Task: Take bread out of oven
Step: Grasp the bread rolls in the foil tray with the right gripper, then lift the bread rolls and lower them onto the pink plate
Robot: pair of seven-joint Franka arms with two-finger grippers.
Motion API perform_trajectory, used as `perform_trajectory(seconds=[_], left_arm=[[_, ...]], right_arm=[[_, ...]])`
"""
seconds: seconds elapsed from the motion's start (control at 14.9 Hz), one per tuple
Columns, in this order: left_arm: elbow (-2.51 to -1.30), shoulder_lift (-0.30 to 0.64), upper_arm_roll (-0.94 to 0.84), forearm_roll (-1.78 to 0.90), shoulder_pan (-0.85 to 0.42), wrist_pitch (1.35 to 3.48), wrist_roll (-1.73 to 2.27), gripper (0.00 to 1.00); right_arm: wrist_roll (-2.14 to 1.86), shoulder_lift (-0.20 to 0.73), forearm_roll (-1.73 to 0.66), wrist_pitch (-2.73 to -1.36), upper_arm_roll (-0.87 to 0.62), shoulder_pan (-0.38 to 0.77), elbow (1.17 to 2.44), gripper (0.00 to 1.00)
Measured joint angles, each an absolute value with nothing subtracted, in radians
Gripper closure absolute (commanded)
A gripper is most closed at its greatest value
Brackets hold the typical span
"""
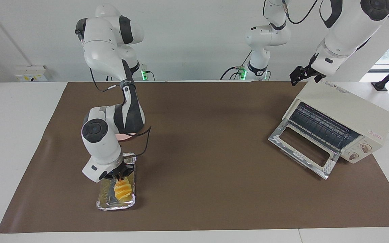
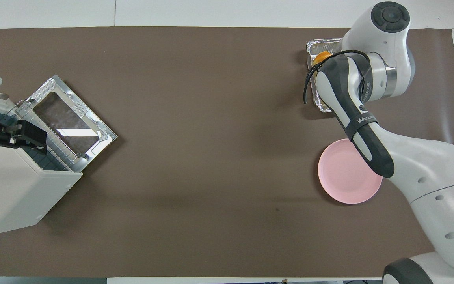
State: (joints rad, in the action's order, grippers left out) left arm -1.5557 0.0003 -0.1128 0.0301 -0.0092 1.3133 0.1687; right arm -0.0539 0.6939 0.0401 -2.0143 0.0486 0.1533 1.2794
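The golden-yellow bread (image 1: 122,189) is in a crinkled foil tray (image 1: 104,199) toward the right arm's end of the table. My right gripper (image 1: 119,175) is down on the end of the bread nearer the robots and looks shut on it. The bread tilts up at that end. In the overhead view only a tip of the bread (image 2: 321,57) and a corner of the tray (image 2: 318,44) show past my right arm. The cream oven (image 1: 344,111) stands toward the left arm's end, its door (image 1: 302,148) dropped open and its rack bare. My left gripper (image 1: 297,77) waits over the oven's top.
A round pink plate (image 2: 345,177) lies nearer to the robots than the tray, partly under my right arm. A brown mat (image 1: 208,141) covers the table between the tray and the oven.
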Motion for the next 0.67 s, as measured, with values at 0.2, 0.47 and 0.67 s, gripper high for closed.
perform_trajectory(seconds=[0.2, 0.47, 0.67], left_arm=[[-1.556, 0.0, -0.113, 0.03, -0.009, 1.313, 0.169, 0.0], [-1.556, 0.0, -0.113, 0.03, -0.009, 1.313, 0.169, 0.0], [-1.556, 0.0, -0.113, 0.03, -0.009, 1.313, 0.169, 0.0]], right_arm=[[-0.054, 0.645, 0.04, -1.961, 0.047, 0.157, 1.27, 1.0], [-0.04, 0.521, 0.04, -1.845, 0.046, 0.165, 1.33, 1.0], [-0.035, 0.352, 0.038, -1.866, 0.048, 0.159, 1.538, 1.0]])
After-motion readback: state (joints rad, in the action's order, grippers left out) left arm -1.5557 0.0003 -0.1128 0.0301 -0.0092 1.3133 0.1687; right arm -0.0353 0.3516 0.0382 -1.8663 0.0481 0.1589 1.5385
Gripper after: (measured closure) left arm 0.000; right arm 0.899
